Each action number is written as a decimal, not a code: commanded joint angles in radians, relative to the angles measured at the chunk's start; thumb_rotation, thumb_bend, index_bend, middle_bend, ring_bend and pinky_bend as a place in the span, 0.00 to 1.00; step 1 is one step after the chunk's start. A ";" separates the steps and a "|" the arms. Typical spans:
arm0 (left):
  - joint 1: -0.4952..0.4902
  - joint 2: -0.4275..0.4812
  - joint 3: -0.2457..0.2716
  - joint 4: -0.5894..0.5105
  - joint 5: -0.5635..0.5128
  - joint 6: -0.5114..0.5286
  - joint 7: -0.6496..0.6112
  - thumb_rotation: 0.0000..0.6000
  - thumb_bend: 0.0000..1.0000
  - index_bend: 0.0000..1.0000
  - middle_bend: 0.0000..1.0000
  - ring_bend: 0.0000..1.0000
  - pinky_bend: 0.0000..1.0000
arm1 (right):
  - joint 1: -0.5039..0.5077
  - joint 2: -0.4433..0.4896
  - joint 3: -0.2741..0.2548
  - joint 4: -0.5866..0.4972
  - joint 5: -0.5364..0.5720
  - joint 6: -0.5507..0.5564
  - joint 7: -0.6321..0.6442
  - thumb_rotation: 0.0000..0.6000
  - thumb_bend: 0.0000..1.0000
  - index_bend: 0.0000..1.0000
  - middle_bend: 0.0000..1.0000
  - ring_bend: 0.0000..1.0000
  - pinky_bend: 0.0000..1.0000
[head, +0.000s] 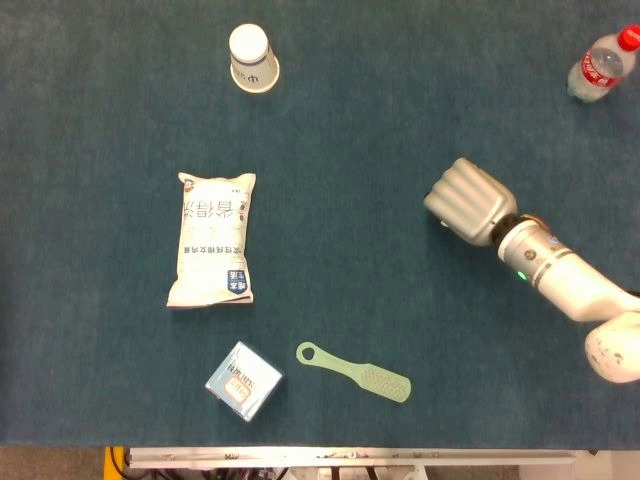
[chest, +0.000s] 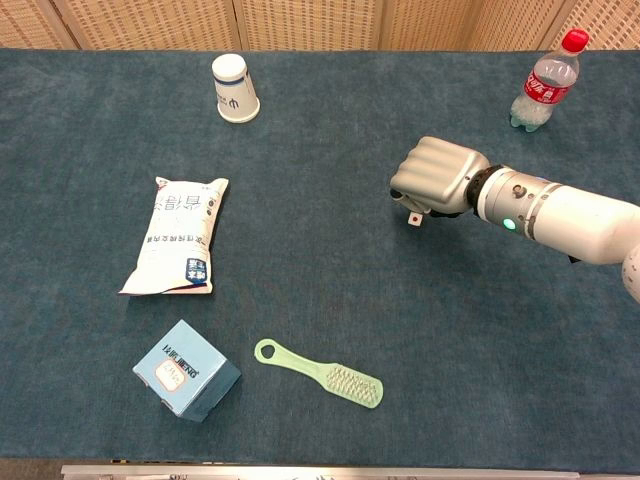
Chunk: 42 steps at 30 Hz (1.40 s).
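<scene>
Right hand (head: 468, 202) curled above table (head: 350, 150)

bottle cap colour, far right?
Red cap on the clear plastic bottle with a red label; clearest in the chest view.

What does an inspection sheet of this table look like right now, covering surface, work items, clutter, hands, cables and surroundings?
Surface: dark teal cloth-covered table, flat.
Work items: small white die held in the right hand.
Clutter: white snack bag lying flat; upside-down paper cup; blue carton; green brush; red-capped plastic bottle upright at the far right.
Hands: right hand curled into a fist, holding a small white die; left hand not in view.
Cables: some seen beyond the table's near edge.
Surroundings: woven panels behind the table.
</scene>
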 joint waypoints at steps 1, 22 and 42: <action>0.000 0.000 0.000 -0.001 0.000 0.000 0.001 1.00 0.00 0.37 0.28 0.22 0.37 | 0.000 0.002 0.001 -0.002 0.000 -0.003 0.004 1.00 1.00 0.57 0.92 0.94 0.95; 0.002 0.006 -0.002 -0.010 -0.008 -0.002 -0.001 1.00 0.00 0.37 0.28 0.22 0.38 | -0.014 0.063 -0.002 -0.085 -0.068 -0.006 0.096 1.00 1.00 0.57 0.92 0.94 0.95; -0.018 0.018 -0.020 -0.093 0.060 0.051 0.017 1.00 0.00 0.41 0.28 0.22 0.38 | -0.421 0.338 -0.120 -0.183 -0.612 0.687 0.292 1.00 1.00 0.47 0.63 0.71 0.90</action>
